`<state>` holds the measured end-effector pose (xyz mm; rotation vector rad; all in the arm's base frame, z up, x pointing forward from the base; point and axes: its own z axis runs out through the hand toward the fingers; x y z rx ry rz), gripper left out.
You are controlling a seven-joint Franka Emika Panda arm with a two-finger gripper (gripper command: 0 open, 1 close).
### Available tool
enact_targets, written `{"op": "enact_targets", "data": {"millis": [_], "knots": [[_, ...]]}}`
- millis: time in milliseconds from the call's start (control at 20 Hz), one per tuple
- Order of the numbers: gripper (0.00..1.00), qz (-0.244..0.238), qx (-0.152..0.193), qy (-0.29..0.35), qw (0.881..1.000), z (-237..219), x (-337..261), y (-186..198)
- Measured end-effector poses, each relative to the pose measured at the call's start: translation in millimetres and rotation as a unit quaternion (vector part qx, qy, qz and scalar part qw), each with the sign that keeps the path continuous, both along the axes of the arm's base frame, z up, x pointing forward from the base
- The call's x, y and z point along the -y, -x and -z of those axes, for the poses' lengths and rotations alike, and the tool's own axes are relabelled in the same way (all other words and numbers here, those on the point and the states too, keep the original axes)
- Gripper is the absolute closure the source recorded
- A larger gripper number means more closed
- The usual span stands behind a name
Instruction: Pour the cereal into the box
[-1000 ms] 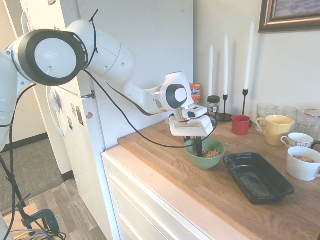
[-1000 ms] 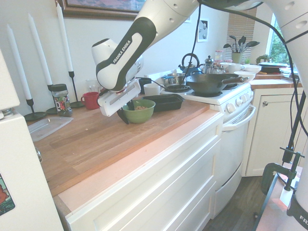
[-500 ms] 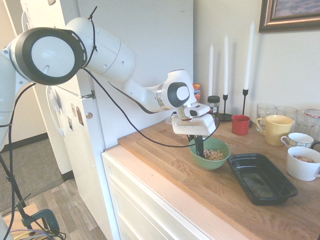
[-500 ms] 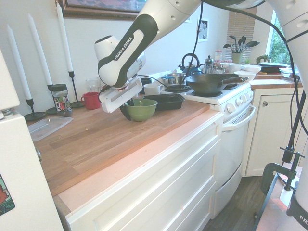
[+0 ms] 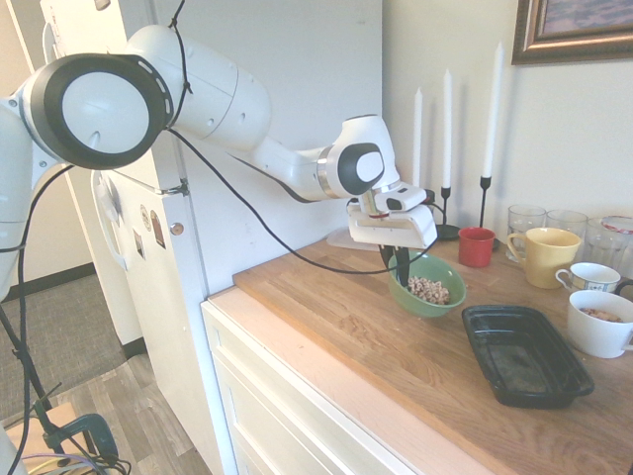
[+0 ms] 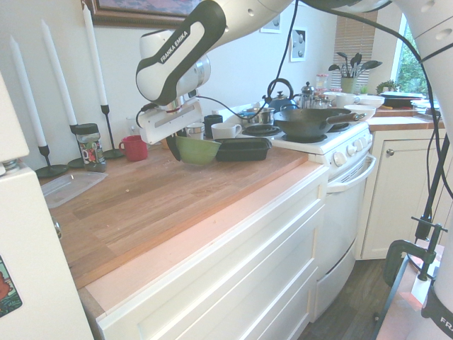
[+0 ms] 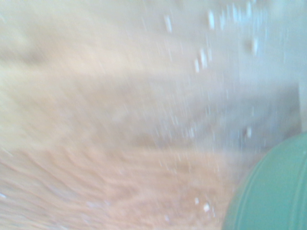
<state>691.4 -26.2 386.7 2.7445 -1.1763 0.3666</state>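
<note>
- The gripper (image 5: pixel 401 265) is clamped on the near rim of the green bowl (image 5: pixel 428 287), holding it clear of the counter (image 5: pixel 336 317), slightly tilted.
- The cereal (image 5: pixel 427 289) sits heaped inside the bowl.
- The box (image 5: pixel 524 352) lies on the counter, apart from the bowl, toward the mugs and stove side; it looks empty.
- Its long axis runs roughly along the counter, away from the bowl.
- Judging by this, the bowl must travel sideways over the box before tipping.
</note>
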Motion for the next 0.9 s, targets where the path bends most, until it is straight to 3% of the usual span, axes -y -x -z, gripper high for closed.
{"op": "enact_targets", "data": {"millis": [350,550,900], "knots": [[1.00,0.007,0.020,-0.060,0.998,-57,47,-7],[1.00,0.010,0.001,-0.148,0.989,-73,91,0],[1.00,0.026,-0.001,-0.230,0.973,-75,169,12]]}}
